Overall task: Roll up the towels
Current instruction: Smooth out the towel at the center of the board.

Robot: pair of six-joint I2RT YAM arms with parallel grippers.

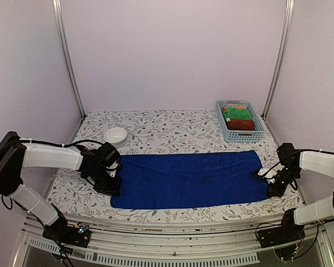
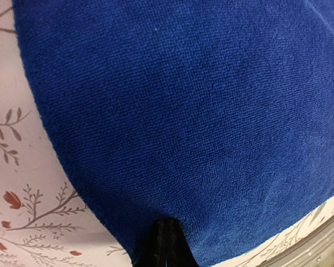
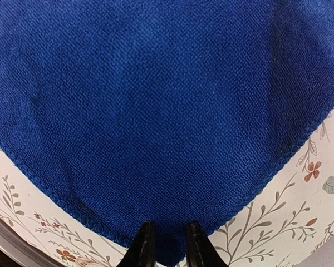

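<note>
Hidden and cropped around the blue towel (image 1: 189,179)

In both wrist views, cropped by the frame at top and sides, no far end of the cloth in sight; of the left gripper (image 2: 165,245) and right gripper (image 3: 168,245), only dark fingertips, cut by the bottom edge. From above, both too small and dark to tell how the jaws stand. In the basket (image 1: 244,137), partly hidden by a green cloth (image 1: 237,114), the red towel (image 1: 240,125); behind it, just a sliver of orange cloth (image 1: 232,105).
</note>
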